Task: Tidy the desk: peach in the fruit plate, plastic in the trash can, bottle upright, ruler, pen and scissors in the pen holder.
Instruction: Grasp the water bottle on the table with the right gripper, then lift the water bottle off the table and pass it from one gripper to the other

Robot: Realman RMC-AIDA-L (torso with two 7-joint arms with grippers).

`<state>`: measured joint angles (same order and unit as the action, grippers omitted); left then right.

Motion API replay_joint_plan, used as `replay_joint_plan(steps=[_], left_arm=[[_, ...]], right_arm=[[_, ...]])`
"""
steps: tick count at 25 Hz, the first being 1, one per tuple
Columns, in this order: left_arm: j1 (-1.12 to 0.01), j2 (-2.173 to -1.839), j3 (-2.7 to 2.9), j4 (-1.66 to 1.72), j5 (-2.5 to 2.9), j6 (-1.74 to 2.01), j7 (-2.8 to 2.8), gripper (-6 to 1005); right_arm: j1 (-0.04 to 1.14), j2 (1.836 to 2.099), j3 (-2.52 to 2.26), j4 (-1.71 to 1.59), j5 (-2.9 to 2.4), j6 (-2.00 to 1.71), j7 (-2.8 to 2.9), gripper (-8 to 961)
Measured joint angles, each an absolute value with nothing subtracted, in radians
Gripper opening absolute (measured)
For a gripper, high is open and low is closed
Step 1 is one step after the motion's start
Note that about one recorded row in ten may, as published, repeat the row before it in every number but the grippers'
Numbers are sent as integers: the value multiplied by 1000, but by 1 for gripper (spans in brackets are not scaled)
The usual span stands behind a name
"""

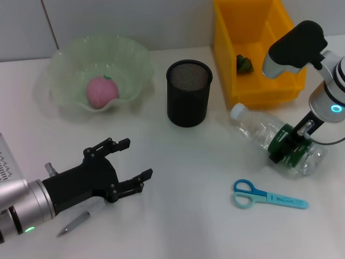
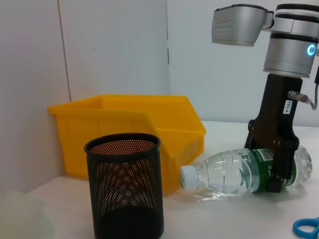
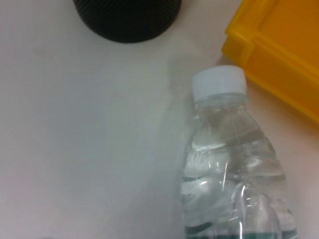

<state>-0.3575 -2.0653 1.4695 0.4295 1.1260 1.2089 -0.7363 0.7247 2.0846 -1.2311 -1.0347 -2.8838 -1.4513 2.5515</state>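
The right gripper (image 1: 291,144) is down on the clear plastic water bottle with the green label (image 1: 272,137), fingers closed around its labelled middle. The bottle lies on its side on the white desk (image 1: 178,216), white cap pointing toward the yellow plastic bin (image 1: 253,81). Gripping across the body looks like the sensible hold for swinging it upright, which is the step in hand by my reading.

On the other side, the left gripper (image 1: 129,162) hovers low over the desk, fingers spread wide and holding nothing. It sits right above a silver pen (image 1: 75,222), but its fingers point away from it.

Counting up: one pink peach (image 1: 101,90), in the pale green wavy-edged fruit plate (image 1: 135,59). One small green scrap of plastic (image 1: 245,63) in the yellow bin, so that job looks done. One black mesh pen holder (image 1: 188,93), standing between plate and bin, with nothing visible inside. One pair of blue-handled scissors (image 1: 267,197) lying flat near the bottle. One pen, one bottle. No ruler shows anywhere.
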Motion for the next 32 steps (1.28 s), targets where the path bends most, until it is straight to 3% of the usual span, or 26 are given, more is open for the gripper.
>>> replay_joint_plan(steps=[12,22,32], left_arm=[[-357,-2066,1470,430,1126,1210,-737,840],[-357,-2066,1469,430,1126,1214,-738,841],[-357,-2066,1470,430,1126,1222,-738,841]], right_arm=[[673,2086,-1257,-1096,-2821,-1444,2543,794],[469,2086,-1318,-1358,-2663,-1424,2487,793],[350,2087,-1310,-1409,-2524,-1378,2388,775]])
